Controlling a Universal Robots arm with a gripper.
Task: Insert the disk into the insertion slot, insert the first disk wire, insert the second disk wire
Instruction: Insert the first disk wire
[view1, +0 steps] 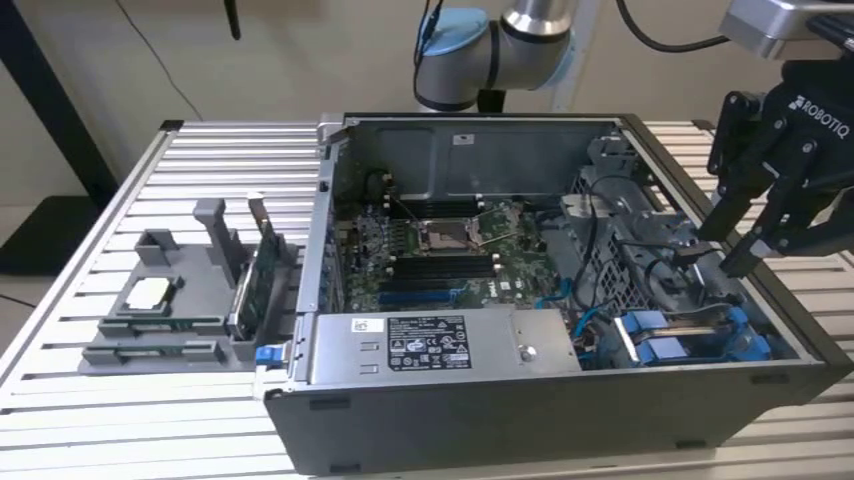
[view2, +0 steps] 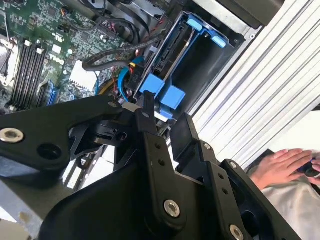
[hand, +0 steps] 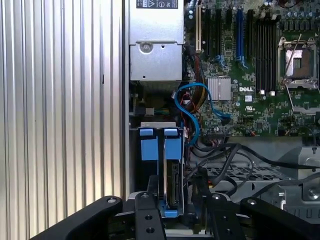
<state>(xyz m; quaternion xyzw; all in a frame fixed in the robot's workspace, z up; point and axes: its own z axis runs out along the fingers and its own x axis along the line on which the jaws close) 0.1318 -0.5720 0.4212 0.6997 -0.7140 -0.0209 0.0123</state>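
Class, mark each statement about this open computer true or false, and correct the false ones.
1. The computer case lies open on a slatted metal table. True.
2. The gripper hangs over the grey parts holder. False: it hangs at the exterior view's right, above the insertion slot; the holder stands at the left.
3. The disk stands inside the insertion slot. True.
4. A cooler covers the processor socket. False: the socket is uncovered.
5. A hand shows in the second wrist view. True.
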